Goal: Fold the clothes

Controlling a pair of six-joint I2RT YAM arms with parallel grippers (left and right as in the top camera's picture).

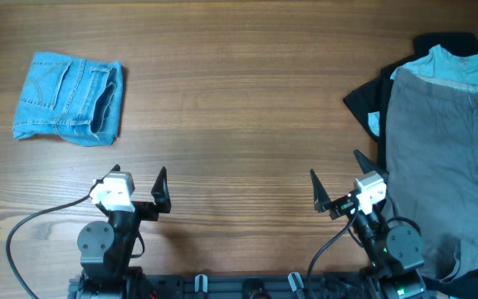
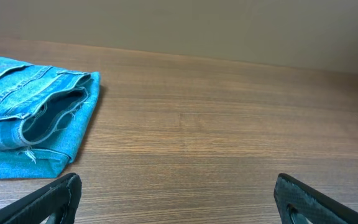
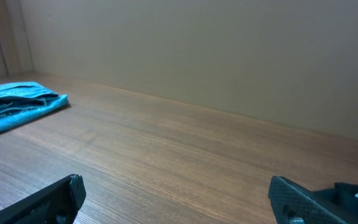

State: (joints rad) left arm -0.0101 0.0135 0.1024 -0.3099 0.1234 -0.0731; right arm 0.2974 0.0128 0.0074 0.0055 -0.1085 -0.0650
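The mid-grey pants (image 1: 442,158) lie spread flat at the table's right edge, on top of a black garment. My right gripper (image 1: 338,178) is open and empty near the front edge, just left of the pants and apart from them. In the right wrist view its jaws (image 3: 176,199) are spread over bare wood, and a bit of the pants shows at the right edge there. My left gripper (image 1: 139,181) is open and empty at the front left. Its jaws (image 2: 179,199) are also spread over bare wood.
Folded light-blue denim shorts (image 1: 69,98) lie at the far left and also show in the left wrist view (image 2: 33,121) and the right wrist view (image 3: 17,106). A black garment (image 1: 368,104) and a pale-blue shirt (image 1: 459,66) lie under the pants' top. The wooden table (image 1: 239,108) spans the middle.
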